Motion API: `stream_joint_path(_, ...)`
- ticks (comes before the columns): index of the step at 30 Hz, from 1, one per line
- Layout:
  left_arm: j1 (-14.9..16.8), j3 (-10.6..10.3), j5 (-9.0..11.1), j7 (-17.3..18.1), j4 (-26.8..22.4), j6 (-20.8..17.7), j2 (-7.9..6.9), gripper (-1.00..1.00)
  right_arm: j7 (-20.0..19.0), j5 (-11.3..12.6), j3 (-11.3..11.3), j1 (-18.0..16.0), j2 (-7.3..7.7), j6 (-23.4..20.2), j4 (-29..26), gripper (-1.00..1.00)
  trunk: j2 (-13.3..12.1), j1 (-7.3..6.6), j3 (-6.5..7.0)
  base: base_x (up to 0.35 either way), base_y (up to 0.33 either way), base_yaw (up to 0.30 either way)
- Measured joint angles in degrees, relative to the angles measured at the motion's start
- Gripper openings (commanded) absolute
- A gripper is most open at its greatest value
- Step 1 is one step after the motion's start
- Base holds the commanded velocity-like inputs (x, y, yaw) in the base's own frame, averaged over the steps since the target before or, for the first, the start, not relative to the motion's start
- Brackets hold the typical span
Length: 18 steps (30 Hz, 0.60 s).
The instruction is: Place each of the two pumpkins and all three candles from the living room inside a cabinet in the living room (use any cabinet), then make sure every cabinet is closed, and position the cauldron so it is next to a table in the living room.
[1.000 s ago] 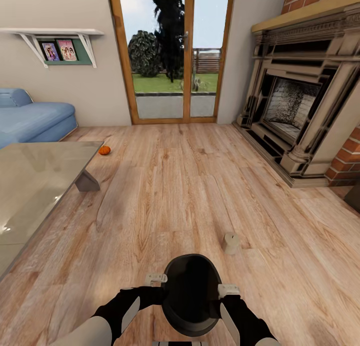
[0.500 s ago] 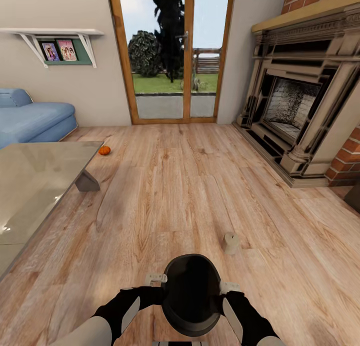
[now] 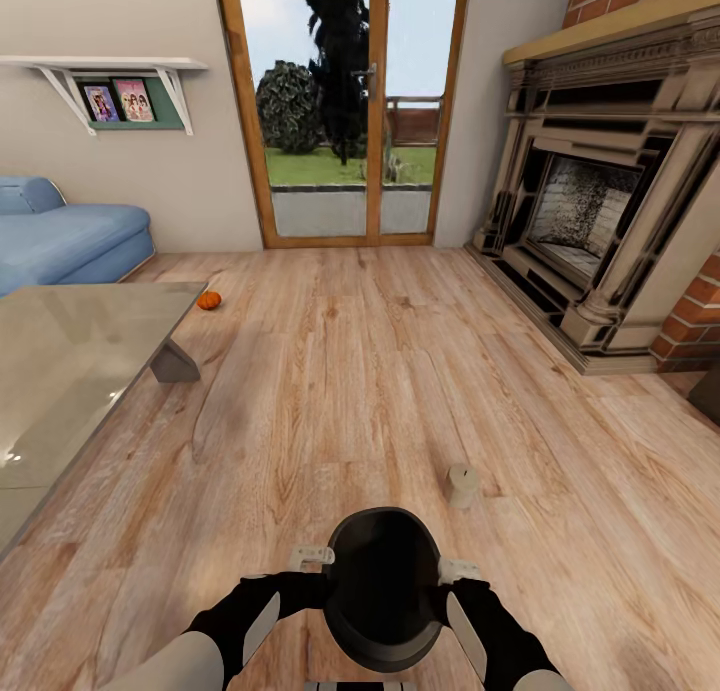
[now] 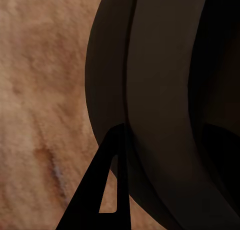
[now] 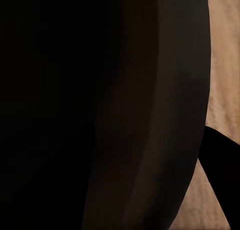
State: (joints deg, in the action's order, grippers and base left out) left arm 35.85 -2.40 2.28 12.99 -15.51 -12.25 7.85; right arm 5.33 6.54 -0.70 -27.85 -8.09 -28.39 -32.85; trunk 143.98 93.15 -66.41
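Note:
The black cauldron (image 3: 383, 586) is low in the head view, between my two arms, mouth up. My left gripper (image 3: 314, 556) is at its left rim and my right gripper (image 3: 457, 570) at its right rim, each shut on the rim. The left wrist view shows the cauldron wall (image 4: 160, 90) close up with one dark finger (image 4: 107, 185) outside it. The right wrist view shows the cauldron (image 5: 100, 110) and a fingertip (image 5: 220, 160) over the floor. A beige candle (image 3: 461, 484) stands on the floor ahead to the right. An orange pumpkin (image 3: 208, 300) lies by the glass table (image 3: 70, 371) corner.
A beige stone fireplace (image 3: 600, 221) with a brick surround fills the right wall. A blue sofa (image 3: 60, 241) stands behind the table at the left. Glass doors (image 3: 345, 111) are straight ahead. Open wood floor (image 3: 350, 371) lies between table and fireplace.
My right gripper and forearm have shifted slightly outward at the cauldron's right rim. The cauldron, the left arm and the room have not moved.

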Motion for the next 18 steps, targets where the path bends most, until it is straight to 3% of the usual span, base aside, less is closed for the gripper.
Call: stream_joint_path(18, 0.0, 0.31, 0.03, 0.02, 0.01, 0.0, -0.02, -1.0, -0.07, 0.23, -0.08, 0.1, 0.08, -0.14, -1.1, -1.0, 0.0, 0.01, -0.01, 0.0, 0.0, 0.0)
